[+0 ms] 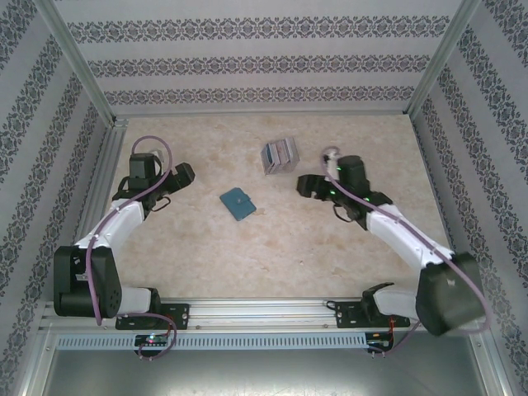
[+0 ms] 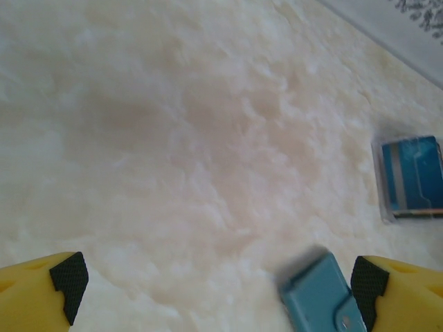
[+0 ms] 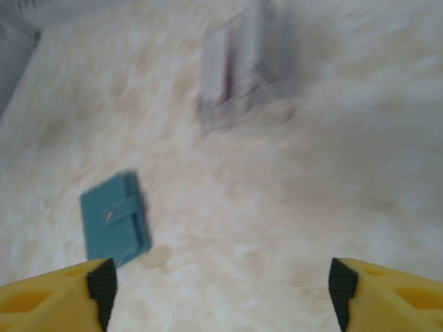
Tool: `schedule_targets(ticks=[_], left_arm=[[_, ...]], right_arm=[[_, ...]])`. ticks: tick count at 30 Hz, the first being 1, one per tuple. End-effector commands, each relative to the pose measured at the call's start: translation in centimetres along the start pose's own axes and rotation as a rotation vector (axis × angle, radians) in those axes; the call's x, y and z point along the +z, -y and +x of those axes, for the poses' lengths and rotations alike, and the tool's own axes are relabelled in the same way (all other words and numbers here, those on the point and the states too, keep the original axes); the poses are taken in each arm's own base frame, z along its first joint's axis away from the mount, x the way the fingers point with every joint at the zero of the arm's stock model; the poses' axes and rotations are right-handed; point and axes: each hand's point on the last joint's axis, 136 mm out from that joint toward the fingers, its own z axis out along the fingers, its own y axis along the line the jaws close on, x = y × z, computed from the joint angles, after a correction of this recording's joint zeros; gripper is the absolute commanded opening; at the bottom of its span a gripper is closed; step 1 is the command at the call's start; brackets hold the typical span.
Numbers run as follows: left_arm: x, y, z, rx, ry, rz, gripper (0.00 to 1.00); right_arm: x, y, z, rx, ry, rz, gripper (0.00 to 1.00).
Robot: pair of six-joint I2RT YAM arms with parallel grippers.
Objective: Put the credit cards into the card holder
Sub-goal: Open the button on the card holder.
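Observation:
The card holder [image 1: 238, 204] is a teal folding case lying shut with its snap strap on the table's middle; it also appears as the teal case [image 2: 320, 294] by my left gripper's right finger and as the teal case [image 3: 115, 219] at the left of the right wrist view. The credit cards [image 1: 279, 154] form a small grey, lilac and blue pile behind it, seen as the card pile [image 2: 411, 176] and blurred as the card pile [image 3: 239, 66]. My left gripper [image 1: 183, 176] is open and empty, left of the holder. My right gripper [image 1: 307, 185] is open and empty, right of the holder and below the cards.
The marble-patterned tabletop [image 1: 330, 247] is boxed in by patterned walls with aluminium posts [image 1: 78, 62]. A metal rail [image 1: 264, 309] runs along the near edge by the arm bases.

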Motion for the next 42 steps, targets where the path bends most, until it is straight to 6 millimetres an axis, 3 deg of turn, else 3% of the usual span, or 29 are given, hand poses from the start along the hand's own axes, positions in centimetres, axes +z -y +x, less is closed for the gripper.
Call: schedule_targets(ticks=[1, 6, 11, 24, 30, 36, 38, 42], left_arm=[[-0.2, 1.5, 2.8, -0.094, -0.165, 0.058, 1.0], [0.1, 2.3, 4.5, -0.148, -0.269, 0.071, 1.0], [0.3, 1.7, 5.1, -0.135, -0.313, 0.026, 0.99], [0.0, 1.7, 5.0, -0.138, -0.315, 0.019, 0.99], [0.2, 1.1, 5.6, -0.122, -0.325, 0.004, 1.0], [0.3, 1.3, 5.0, -0.118, -0.324, -0.001, 0.99], [0.6, 1.4, 4.9, -0.119, -0.328, 0.003, 0.99], [0.4, 2.1, 4.7, -0.136, -0.337, 0.024, 0.99]], right_arm=[[2.0, -3.5, 4.0, -0.114, -0.242, 0.039, 0.73], [6.8, -9.2, 6.8, -0.32, -0.419, 0.037, 0.61], [10.7, -11.1, 9.1, -0.365, -0.578, 0.036, 0.51], [17.1, -10.6, 9.2, -0.421, -0.676, 0.152, 0.48], [18.6, -9.3, 9.9, -0.442, -0.717, 0.202, 0.47], [18.8, -7.8, 11.1, -0.462, -0.767, 0.248, 0.27], [18.7, -8.0, 11.4, -0.453, -0.771, 0.236, 0.16], [18.3, -8.5, 11.4, -0.437, -0.761, 0.207, 0.05]])
